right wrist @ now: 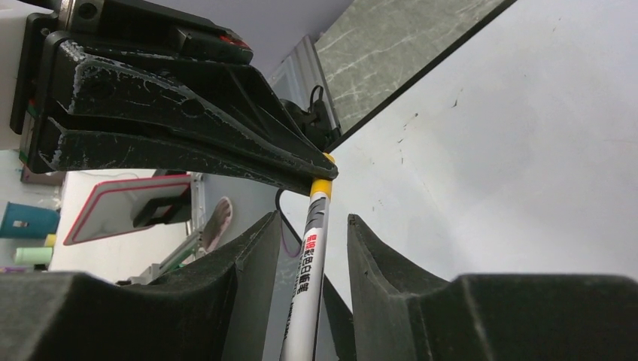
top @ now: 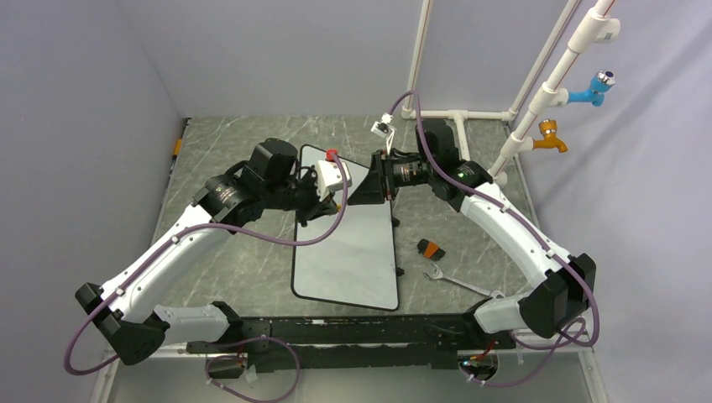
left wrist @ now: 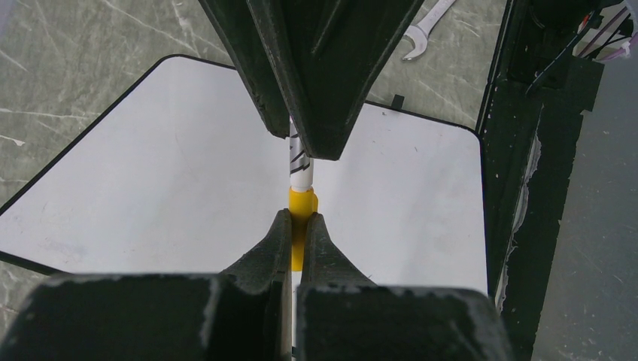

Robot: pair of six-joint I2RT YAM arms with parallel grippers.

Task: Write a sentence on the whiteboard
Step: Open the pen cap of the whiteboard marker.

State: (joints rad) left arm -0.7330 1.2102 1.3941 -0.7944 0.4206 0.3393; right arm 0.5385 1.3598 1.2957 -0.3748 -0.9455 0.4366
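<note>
The whiteboard (top: 344, 260) lies flat mid-table, white with a thin black rim, and no orange letters of the sentence show on it. It also fills part of the left wrist view (left wrist: 150, 173) and the right wrist view (right wrist: 489, 150). Both grippers meet above its far end. My left gripper (top: 323, 206) (left wrist: 299, 218) is shut on the yellow cap (left wrist: 301, 204) of a white marker (right wrist: 312, 256). My right gripper (top: 363, 193) (right wrist: 312, 219) faces it, its jaws standing either side of the marker's barrel (left wrist: 300, 169) with gaps showing.
A silver wrench (top: 458, 281) (left wrist: 425, 30) lies right of the board. A small black and orange object (top: 431, 248) lies beside it. A white pipe frame (top: 470, 115) with blue and orange fittings stands at the back right.
</note>
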